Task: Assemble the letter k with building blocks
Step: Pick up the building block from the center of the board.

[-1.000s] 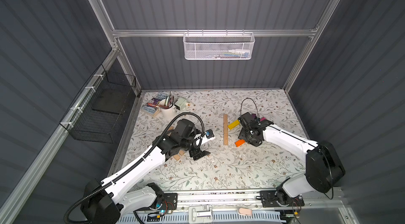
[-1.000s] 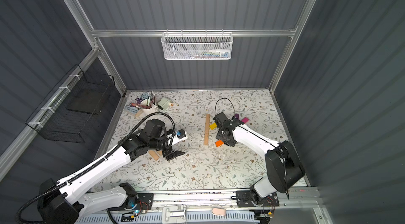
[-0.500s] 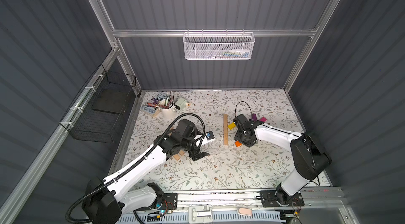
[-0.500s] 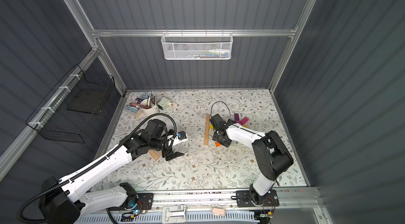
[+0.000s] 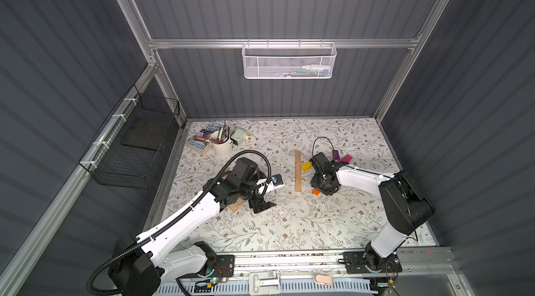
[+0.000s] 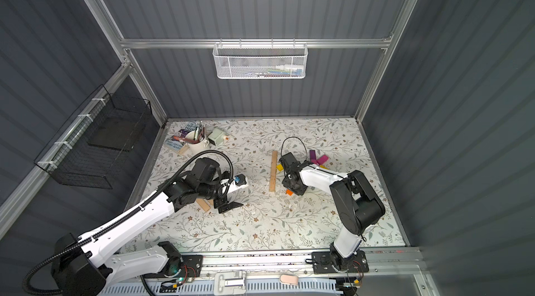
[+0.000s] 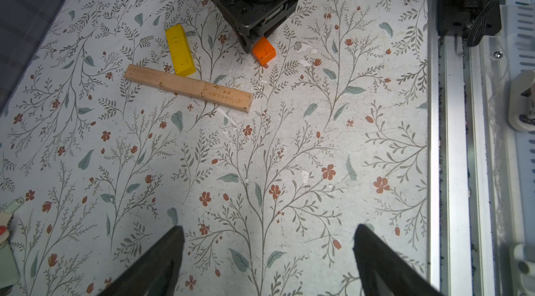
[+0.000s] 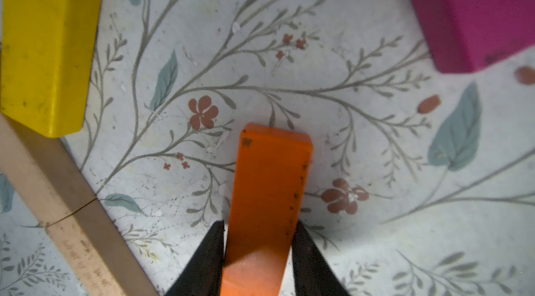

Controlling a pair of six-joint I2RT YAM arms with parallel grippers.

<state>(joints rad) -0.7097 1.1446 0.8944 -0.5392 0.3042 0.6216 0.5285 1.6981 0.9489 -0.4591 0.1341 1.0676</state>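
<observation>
A row of tan building blocks (image 5: 298, 170) (image 6: 273, 171) lies end to end mid-table. A yellow block (image 5: 305, 166) (image 7: 180, 50) slants off it, one end touching the row. My right gripper (image 8: 259, 223) (image 5: 320, 187) is shut on an orange block (image 8: 269, 193) (image 7: 263, 51), its jaws pressed on both long sides, low over the table. Behind it lie a pink block (image 8: 469, 14) (image 5: 344, 159) and a purple block (image 5: 335, 155). My left gripper (image 7: 267, 228) (image 5: 262, 206) hovers open and empty, to the left of the row. A loose tan block (image 5: 235, 207) lies under the left arm.
A white cup of brushes (image 5: 221, 147), books (image 5: 207, 135) and a small green box (image 5: 240, 137) crowd the back left corner. A white mesh basket (image 5: 289, 61) hangs on the back wall, a black wire basket (image 5: 136, 147) on the left wall. The metal rail (image 5: 289, 257) runs along the front.
My right gripper has closed onto the orange block, and the right arm's elbow has swung in to the left. The left gripper has opened a little wider and stayed in place.
</observation>
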